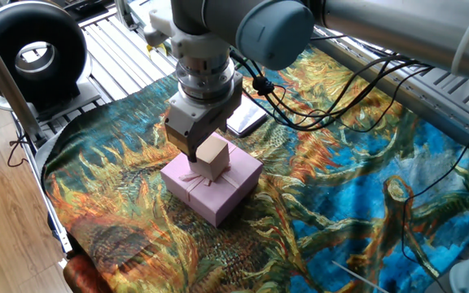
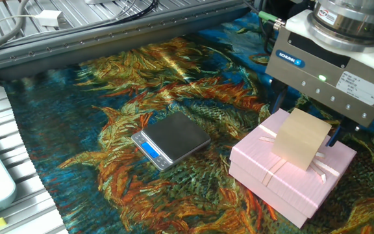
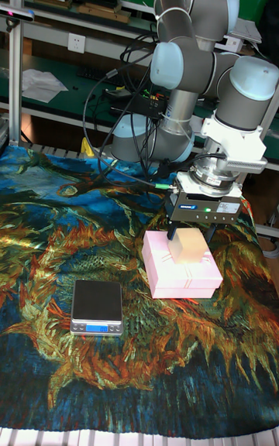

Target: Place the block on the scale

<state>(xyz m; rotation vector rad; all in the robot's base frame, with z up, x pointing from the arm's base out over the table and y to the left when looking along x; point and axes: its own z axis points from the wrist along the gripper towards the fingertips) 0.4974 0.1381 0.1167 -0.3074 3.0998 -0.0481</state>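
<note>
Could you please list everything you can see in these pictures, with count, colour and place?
block: one, tan, on top of the pink box, between the claw's fingers.
pink box: one, pink-lilac with a ribbon, on the cloth under the block.
scale: one, silver with a dark top and a blue display, on the cloth apart from the box.
cloth: one, blue and orange sunflower print, covering the table.
ring light: one, black, beyond the cloth's edge.
cables: several, black, trailing across the cloth.
arm: one, grey, above the box.
claw: one, grey, fingers either side of the block; contact unclear.
</note>
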